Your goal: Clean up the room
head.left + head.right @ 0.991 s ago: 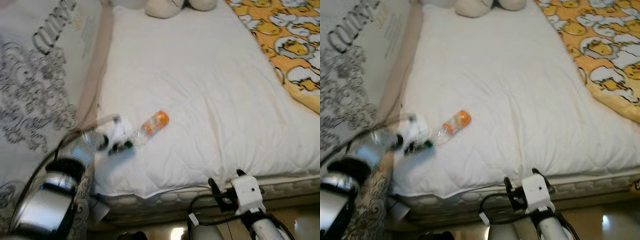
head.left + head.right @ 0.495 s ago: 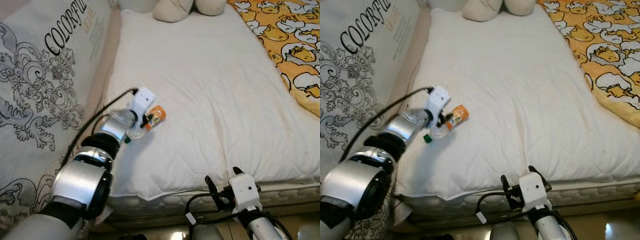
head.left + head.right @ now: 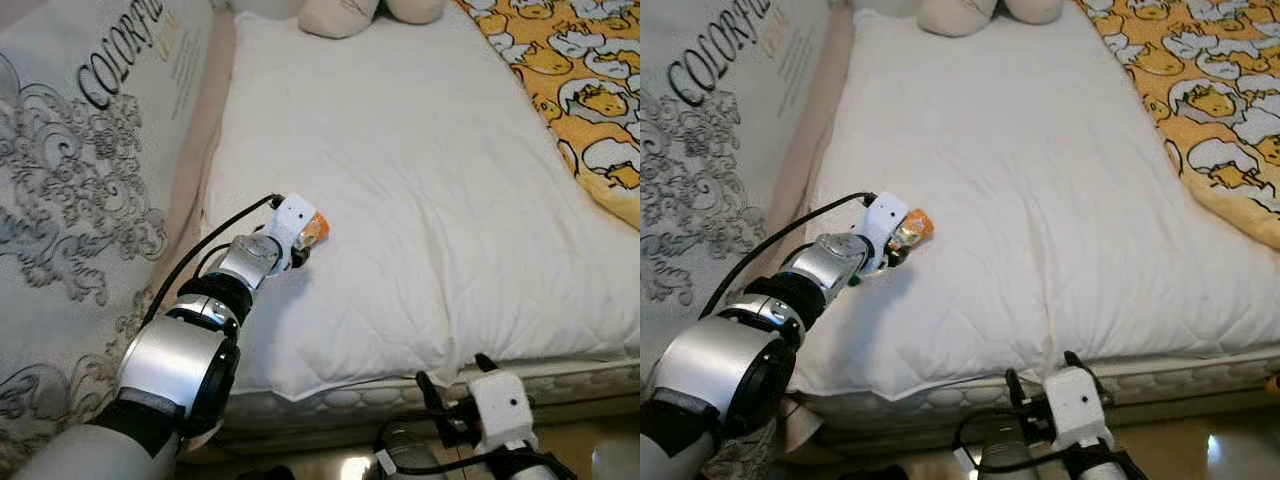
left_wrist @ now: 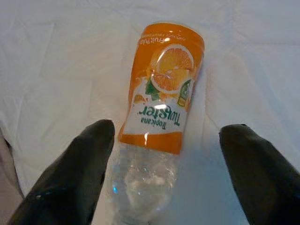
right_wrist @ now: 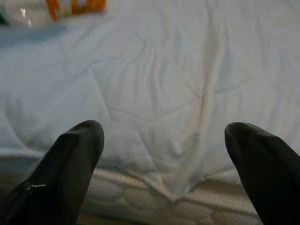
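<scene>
Bottle: lying on the white duvet, at your 10 o'clock | Left hand: released, fingers straddling the clear neck end, not touching | Right hand: released, idle at bed's edge, 5 o'clock | Risk: soft bedding may let the bottle roll as you close; judged, not seen.

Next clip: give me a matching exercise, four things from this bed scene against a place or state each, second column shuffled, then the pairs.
Things:
1. orange bottle
2. left pincer
3. right pincer
4. duck-print blanket

Places or states:
A. open, low before the mattress edge
B. on the bed's right side
C. lying on the white quilt
D. open, fingers either side of the bottle

Pairs: 1-C, 2-D, 3-A, 4-B
</scene>
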### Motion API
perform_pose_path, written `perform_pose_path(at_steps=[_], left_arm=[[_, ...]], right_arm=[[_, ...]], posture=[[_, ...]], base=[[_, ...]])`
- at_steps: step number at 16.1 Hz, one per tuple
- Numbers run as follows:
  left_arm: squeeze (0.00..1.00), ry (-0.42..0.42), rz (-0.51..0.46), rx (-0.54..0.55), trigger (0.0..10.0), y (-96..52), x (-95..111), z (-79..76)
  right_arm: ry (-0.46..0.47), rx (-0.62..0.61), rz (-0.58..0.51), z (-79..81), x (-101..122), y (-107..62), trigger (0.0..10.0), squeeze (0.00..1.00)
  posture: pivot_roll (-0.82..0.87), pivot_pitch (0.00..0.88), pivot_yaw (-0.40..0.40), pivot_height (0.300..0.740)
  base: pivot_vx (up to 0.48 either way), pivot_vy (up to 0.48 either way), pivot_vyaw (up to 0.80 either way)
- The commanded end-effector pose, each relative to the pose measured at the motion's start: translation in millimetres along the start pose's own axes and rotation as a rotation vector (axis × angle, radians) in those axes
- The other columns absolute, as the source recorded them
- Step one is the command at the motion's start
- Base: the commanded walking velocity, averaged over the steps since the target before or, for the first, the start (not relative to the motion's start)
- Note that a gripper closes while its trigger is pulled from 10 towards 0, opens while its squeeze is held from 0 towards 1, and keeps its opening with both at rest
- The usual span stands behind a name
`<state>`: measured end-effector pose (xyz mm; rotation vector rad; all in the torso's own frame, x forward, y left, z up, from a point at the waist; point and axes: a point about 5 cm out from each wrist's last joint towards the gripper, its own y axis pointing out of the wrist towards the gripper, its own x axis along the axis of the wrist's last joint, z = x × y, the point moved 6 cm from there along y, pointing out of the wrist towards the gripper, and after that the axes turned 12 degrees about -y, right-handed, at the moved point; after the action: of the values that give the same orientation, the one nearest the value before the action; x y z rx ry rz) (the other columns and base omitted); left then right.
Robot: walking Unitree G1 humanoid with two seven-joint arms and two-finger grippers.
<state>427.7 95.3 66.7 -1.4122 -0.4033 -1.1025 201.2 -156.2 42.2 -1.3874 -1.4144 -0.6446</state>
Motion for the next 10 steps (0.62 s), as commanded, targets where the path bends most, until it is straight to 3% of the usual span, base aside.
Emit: perform_pose_path(at_steps=[1,4,5,6,10], left_arm=[[1.00,0.022,-0.006,0.048,10.0,-1.7,3.7,11.7],[1.00,0.041,0.019,0.060,10.0,-1.9,-3.2,15.4],[0.46,0.036,0.039,0.045,10.0,-1.5,-9.0,13.4],[0.00,0.025,0.062,0.027,10.0,-1.0,-15.7,10.5],[0.00,0.002,0.110,0.080,10.0,-2.7,-35.8,23.0]], right_arm=[[0.024,0.035,-0.063,3.0,19.3,-0.5,10.0,0.00],[0.005,0.064,-0.077,2.0,27.5,-6.1,10.0,0.00],[0.002,0.088,-0.082,3.5,30.1,-10.0,10.0,0.00],[0.001,0.107,-0.087,5.0,33.7,-14.4,10.0,0.00],[0.007,0.137,-0.078,9.0,43.2,-29.0,10.0,0.00]], posture=[[-0.44,0.164,0.129,0.736],[-0.45,0.187,0.119,0.736],[-0.45,0.201,0.111,0.736],[-0.46,0.212,0.105,0.736],[-0.49,0.251,0.090,0.736]], base=[[0.000,0.000,0.00],[0.000,0.000,0.00],[0.000,0.000,0.00],[0.000,0.000,0.00],[0.000,0.000,0.00]])
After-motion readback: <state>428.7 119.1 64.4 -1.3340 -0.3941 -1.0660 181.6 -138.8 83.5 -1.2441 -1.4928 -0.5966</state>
